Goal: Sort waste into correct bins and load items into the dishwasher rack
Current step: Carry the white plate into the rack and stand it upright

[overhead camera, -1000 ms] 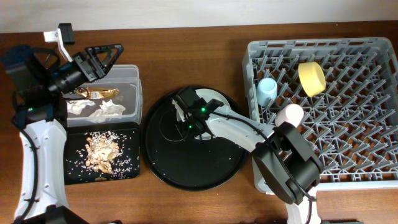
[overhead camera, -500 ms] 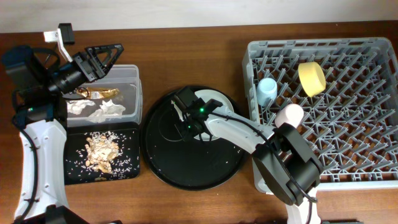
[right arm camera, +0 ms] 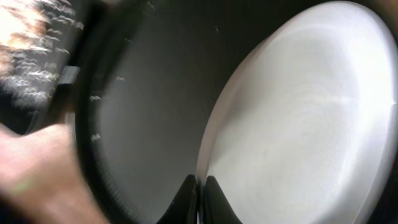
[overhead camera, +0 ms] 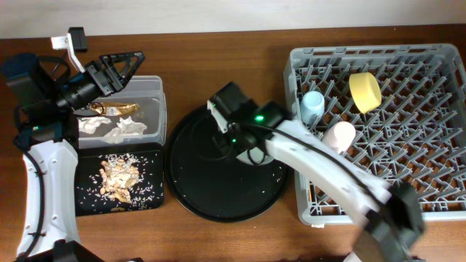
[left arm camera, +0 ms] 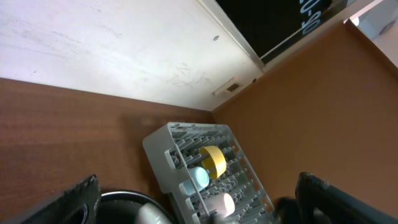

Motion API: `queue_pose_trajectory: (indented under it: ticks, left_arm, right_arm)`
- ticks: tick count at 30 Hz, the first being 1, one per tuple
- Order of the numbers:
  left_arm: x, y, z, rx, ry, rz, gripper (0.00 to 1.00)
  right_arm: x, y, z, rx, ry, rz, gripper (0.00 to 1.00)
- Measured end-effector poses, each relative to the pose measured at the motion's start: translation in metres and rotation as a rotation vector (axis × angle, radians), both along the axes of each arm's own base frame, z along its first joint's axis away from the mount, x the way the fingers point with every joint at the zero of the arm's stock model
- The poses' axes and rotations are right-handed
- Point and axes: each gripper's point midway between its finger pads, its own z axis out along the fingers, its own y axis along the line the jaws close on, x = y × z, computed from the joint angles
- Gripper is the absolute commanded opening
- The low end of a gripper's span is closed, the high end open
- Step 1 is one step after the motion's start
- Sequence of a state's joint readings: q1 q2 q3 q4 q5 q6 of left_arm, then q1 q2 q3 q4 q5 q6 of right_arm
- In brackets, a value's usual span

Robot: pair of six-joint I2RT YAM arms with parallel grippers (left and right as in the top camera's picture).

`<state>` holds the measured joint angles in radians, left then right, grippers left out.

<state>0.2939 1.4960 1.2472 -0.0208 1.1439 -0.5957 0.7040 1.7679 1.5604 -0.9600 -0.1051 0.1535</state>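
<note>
Overhead, the left gripper (overhead camera: 135,64) is spread open at the upper edge of the tub (overhead camera: 159,98); the round tray (overhead camera: 218,195) is partly covered by the right arm (overhead camera: 313,156). Left wrist: the bowl (left arm camera: 213,160) is seen in the rack (left arm camera: 163,144). Right wrist: the rim of the plate (right arm camera: 305,124) is pinched by the right gripper (right arm camera: 200,185).

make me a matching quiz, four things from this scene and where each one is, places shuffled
Things:
1 gold foil wrapper
2 food scraps
3 yellow bowl
4 plate

Places:
a in the dishwasher rack
b rim between the right pincer tips
c in the clear tub
d in the small black tray

Pairs: 1-c, 2-d, 3-a, 4-b
</note>
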Motion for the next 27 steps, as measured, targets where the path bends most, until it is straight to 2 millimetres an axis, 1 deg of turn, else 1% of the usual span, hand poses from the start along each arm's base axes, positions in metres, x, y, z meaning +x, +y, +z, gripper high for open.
queue_pose_trajectory:
  ticks: [2, 3, 4, 5, 6, 7, 8, 9, 10, 11, 13, 15, 16, 18, 20, 21, 22, 23, 24, 27]
  left_arm:
    - [0.000, 0.000, 0.000, 0.000, 0.000, 0.000, 0.99]
    - [0.000, 0.000, 0.000, 0.000, 0.000, 0.000, 0.99]
    - [0.000, 0.000, 0.000, 0.000, 0.000, 0.000, 0.99]
    - [0.000, 0.000, 0.000, 0.000, 0.000, 0.000, 0.99]
    - [0.000, 0.000, 0.000, 0.000, 0.000, 0.000, 0.99]
    - [0.000, 0.000, 0.000, 0.000, 0.000, 0.000, 0.99]
    - [0.000, 0.000, 0.000, 0.000, 0.000, 0.000, 0.99]
    - [0.000, 0.000, 0.000, 0.000, 0.000, 0.000, 0.99]
    - [0.000, 0.000, 0.000, 0.000, 0.000, 0.000, 0.99]
    - [0.000, 0.000, 0.000, 0.000, 0.000, 0.000, 0.99]
    - [0.000, 0.000, 0.000, 0.000, 0.000, 0.000, 0.99]
    - [0.000, 0.000, 0.000, 0.000, 0.000, 0.000, 0.99]
    - [0.000, 0.000, 0.000, 0.000, 0.000, 0.000, 0.99]
    - [0.000, 0.000, 0.000, 0.000, 0.000, 0.000, 0.99]
    - [0.000, 0.000, 0.000, 0.000, 0.000, 0.000, 1.00]
    - [0.000, 0.000, 0.000, 0.000, 0.000, 0.000, 0.99]
    - [0.000, 0.000, 0.000, 0.000, 0.000, 0.000, 0.99]
    - [0.000, 0.000, 0.000, 0.000, 0.000, 0.000, 0.99]
    - [0.000, 0.000, 0.000, 0.000, 0.000, 0.000, 0.99]
    - [0.000, 0.000, 0.000, 0.000, 0.000, 0.000, 0.99]
  right_arm:
    - [-0.004, -0.008, 0.034, 0.033, -0.042, -0.005, 0.04]
    - [-0.006, -0.017, 0.056, 0.055, -0.068, -0.016, 0.04]
    - [-0.007, -0.029, 0.075, 0.075, -0.092, -0.037, 0.04]
    - [-0.008, -0.040, 0.088, 0.086, -0.108, -0.057, 0.04]
    - [-0.007, -0.054, 0.102, 0.101, -0.133, -0.086, 0.04]
    - [-0.006, -0.073, 0.118, 0.118, -0.160, -0.129, 0.04]
    - [-0.006, -0.076, 0.121, 0.121, -0.165, -0.134, 0.04]
    - [-0.005, -0.106, 0.137, 0.131, -0.194, -0.199, 0.04]
    - [-0.005, -0.117, 0.141, 0.142, -0.196, -0.219, 0.04]
    - [-0.005, -0.133, 0.146, 0.155, -0.193, -0.243, 0.04]
    - [-0.004, -0.169, 0.151, 0.181, -0.184, -0.303, 0.04]
    - [-0.004, -0.203, 0.151, 0.207, -0.158, -0.352, 0.04]
    - [-0.005, -0.214, 0.150, 0.220, -0.146, -0.371, 0.04]
    - [-0.005, -0.244, 0.148, 0.250, -0.132, -0.423, 0.04]
    - [-0.005, -0.268, 0.147, 0.291, -0.121, -0.458, 0.04]
    - [-0.005, -0.274, 0.145, 0.301, -0.115, -0.470, 0.04]
    - [-0.004, -0.288, 0.143, 0.333, -0.108, -0.488, 0.04]
    - [-0.002, -0.295, 0.141, 0.352, -0.101, -0.497, 0.04]
    - [0.000, -0.306, 0.135, 0.379, -0.082, -0.510, 0.04]
    - [0.003, -0.319, 0.120, 0.429, -0.030, -0.508, 0.04]
